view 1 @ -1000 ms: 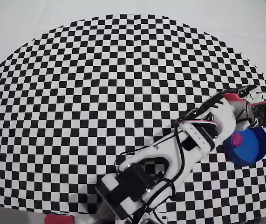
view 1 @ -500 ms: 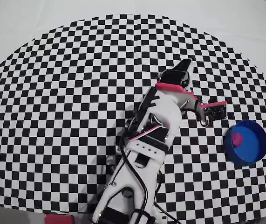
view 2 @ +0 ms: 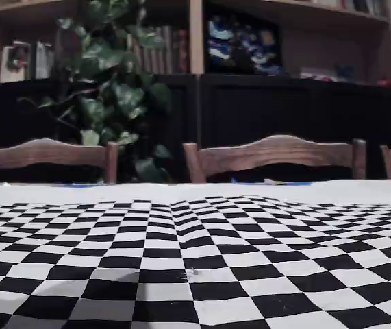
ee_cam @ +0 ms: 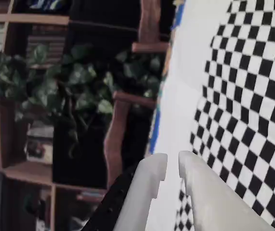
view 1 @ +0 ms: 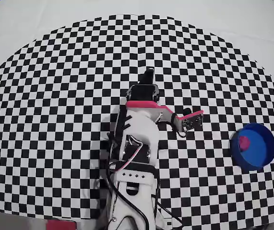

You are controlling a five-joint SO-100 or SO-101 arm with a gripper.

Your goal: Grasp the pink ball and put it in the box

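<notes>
**Pink ball sits in blue box as arm stands at mid-table**

In the overhead view, the ball point(view 1: 244, 142) lies inside the box point(view 1: 259, 152) at the right edge of the frame, resting against the box's left inner wall — nothing else is in it. The box stands on the checkered cloth point(view 1: 55, 120), well apart from the arm point(view 1: 137, 143), which rises from the bottom centre of the frame with its pink top panel point(view 1: 141, 103) near the middle. The gripper point(ee_cam: 173, 169) enters the wrist view from the bottom edge — its two white fingers point(ee_cam: 149, 180) stand almost together, a narrow gap between the tips, holding nothing. Chairs point(view 2: 270, 154), a leafy plant point(view 2: 113, 89) and bookshelves point(view 2: 263, 10) fill the upper half of the fixed view.
</notes>
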